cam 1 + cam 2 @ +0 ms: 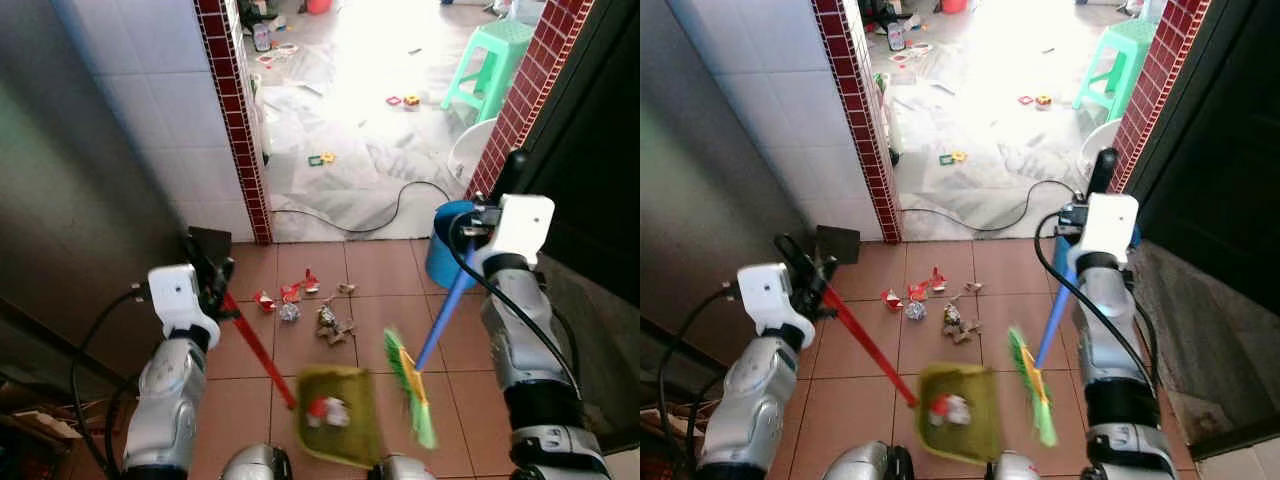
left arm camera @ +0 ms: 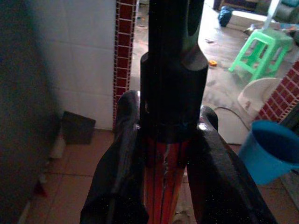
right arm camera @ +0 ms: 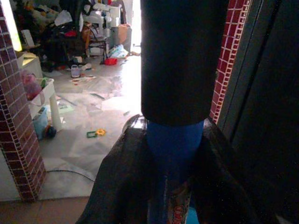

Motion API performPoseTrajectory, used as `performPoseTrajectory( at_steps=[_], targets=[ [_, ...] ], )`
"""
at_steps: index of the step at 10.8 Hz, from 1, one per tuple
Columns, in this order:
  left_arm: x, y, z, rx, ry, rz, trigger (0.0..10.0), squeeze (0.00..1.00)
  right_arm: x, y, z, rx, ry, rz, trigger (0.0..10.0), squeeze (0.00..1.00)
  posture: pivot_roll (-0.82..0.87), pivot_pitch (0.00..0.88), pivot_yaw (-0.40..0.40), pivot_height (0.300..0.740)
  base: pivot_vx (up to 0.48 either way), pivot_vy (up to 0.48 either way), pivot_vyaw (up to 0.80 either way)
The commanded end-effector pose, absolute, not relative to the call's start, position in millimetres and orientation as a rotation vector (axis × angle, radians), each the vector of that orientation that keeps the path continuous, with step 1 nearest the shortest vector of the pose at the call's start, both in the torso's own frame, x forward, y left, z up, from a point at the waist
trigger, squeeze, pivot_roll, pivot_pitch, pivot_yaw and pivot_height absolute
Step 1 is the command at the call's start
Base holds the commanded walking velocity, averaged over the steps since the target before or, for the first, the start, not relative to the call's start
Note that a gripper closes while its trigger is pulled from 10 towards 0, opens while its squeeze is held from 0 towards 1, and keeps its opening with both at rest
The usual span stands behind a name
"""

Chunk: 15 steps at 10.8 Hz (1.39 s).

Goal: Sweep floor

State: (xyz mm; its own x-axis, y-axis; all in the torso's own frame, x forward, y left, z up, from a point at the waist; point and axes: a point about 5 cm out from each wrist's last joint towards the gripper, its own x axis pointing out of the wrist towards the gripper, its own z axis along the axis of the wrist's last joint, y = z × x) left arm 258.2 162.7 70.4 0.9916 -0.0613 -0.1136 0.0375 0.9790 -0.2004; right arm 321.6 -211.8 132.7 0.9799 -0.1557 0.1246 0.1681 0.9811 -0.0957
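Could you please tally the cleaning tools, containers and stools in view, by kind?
Dustpans: 1, green with a red handle, held in the left claw.
Brooms: 1, green-bristled with a blue handle, held in the right claw.
Buckets: 1, blue.
Stools: 1, green plastic.
Total: at least 5, with the white basin by the stool.

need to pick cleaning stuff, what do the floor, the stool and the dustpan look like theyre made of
Floor: terracotta-coloured tiles, matte, grout lines visible.
Stool: probably plastic, one-piece moulded green, slight sheen.
Dustpan: likely plastic, yellow-green pan on a red handle gripped by the left gripper; blurred, so not certain.
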Motion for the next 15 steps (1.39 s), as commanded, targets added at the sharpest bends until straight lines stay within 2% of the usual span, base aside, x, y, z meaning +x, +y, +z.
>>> performPoseTrajectory(
  at_steps=[1,5,8,10,15],
  targets=[
    [258.4,169.8,84.9,-0.173,0.062,-0.052,10.0,0.0,318.8,-218.3,146.4,-0.138,-0.18,-0.167,10.0,0.0,-0.09,0.0,0.072,0.74,0.0,0.0,0.0],
    [247.0,185.8,91.5,-0.154,0.053,-0.005,10.0,0.0,304.6,-232.5,136.6,-0.198,-0.138,-0.152,10.0,0.0,-0.07,0.0,0.027,0.74,0.0,0.0,0.0],
    [240.3,180.8,89.4,-0.173,0.056,0.03,10.0,0.0,318.3,-219.4,144.2,-0.21,-0.143,-0.07,10.0,0.0,-0.04,0.0,-0.04,0.74,0.0,0.0,0.0],
    [238.2,180.4,87.9,-0.175,0.062,0.036,10.0,0.0,320.4,-214.7,145.4,-0.195,-0.147,-0.061,10.0,0.0,-0.04,0.0,-0.038,0.74,0.0,0.0,0.0],
    [244.7,177.9,93.5,-0.169,0.057,-0.008,10.0,0.0,318.3,-216.1,144.4,-0.175,-0.153,-0.09,10.0,0.0,-0.06,0.0,0.008,0.74,0.0,-0.048,-0.6]
  ],
)
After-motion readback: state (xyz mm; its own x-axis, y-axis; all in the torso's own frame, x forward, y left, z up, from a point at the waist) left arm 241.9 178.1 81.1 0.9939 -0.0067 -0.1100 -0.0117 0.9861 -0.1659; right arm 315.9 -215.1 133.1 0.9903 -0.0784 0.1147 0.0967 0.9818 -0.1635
